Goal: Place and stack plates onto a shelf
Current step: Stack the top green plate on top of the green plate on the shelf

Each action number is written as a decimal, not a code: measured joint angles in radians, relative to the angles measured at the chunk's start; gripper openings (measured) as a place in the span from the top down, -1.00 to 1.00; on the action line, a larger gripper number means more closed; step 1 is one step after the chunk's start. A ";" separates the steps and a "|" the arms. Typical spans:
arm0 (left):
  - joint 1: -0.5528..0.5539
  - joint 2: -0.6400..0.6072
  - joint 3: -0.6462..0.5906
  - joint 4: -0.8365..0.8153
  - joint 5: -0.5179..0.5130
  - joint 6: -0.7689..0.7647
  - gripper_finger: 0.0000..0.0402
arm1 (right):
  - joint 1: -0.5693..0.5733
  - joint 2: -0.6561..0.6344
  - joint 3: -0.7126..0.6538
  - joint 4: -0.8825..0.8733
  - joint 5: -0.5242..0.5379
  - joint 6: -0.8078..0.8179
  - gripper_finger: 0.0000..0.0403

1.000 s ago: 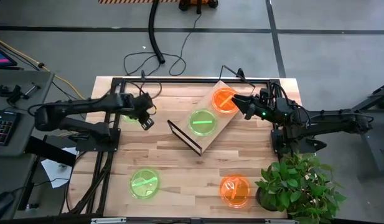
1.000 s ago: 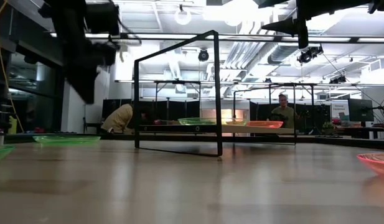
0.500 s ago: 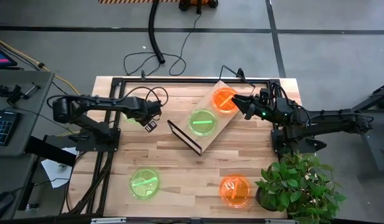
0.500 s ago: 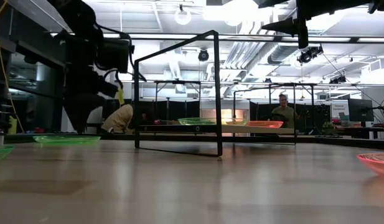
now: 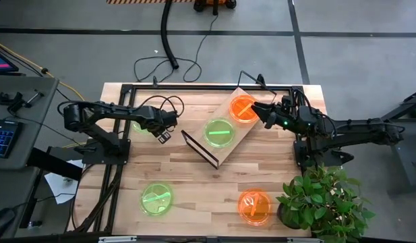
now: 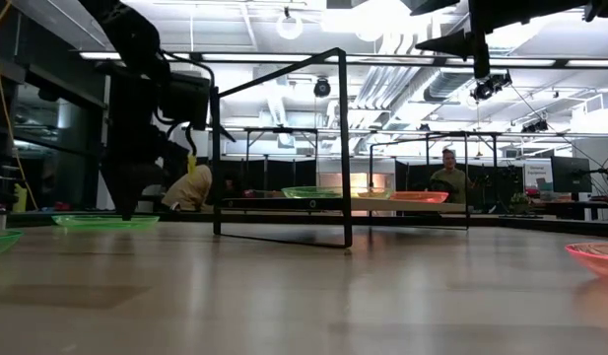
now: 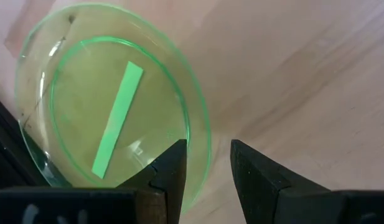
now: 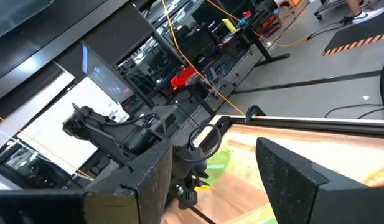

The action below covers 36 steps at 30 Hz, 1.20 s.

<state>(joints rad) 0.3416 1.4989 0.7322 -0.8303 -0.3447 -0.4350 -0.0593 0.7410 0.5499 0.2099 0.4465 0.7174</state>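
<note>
Left gripper [image 7: 207,168]: I see it hanging over the green plate [image 7: 111,99] at the table's 10 o'clock, fingers narrowly parted straddling the rim.
Plate from claw: just toward 9 o'clock in the high view; streak lengthwise.
Shelf [image 5: 228,138]: 3 o'clock of my left claw, already holding a green and an orange plate.
Right gripper [image 5: 256,110]: parked open beside the orange plate.
Change: left arm has swung in and dropped.

I see the wood-plank table [image 5: 194,182] carrying the shelf [image 5: 245,131] diagonally near its far right corner, green plates at the far left [image 5: 139,124] and near left [image 5: 156,199], and an orange plate [image 5: 254,206] near right.
</note>
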 joint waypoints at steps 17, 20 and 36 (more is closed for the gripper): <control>0.014 0.124 0.005 -0.004 -0.038 0.011 0.49 | 0.000 0.000 0.000 -0.012 0.000 0.000 -0.07; 0.028 0.124 0.005 0.001 -0.025 0.011 0.64 | 0.000 0.000 0.000 -0.013 0.000 0.000 -0.07; 0.048 -0.034 0.075 -0.049 -0.001 0.081 1.00 | 0.000 0.000 0.000 -0.055 0.000 0.018 -0.07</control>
<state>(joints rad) 0.3894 1.4654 0.8073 -0.8793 -0.3458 -0.3535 -0.0593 0.7410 0.5498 0.1547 0.4465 0.7353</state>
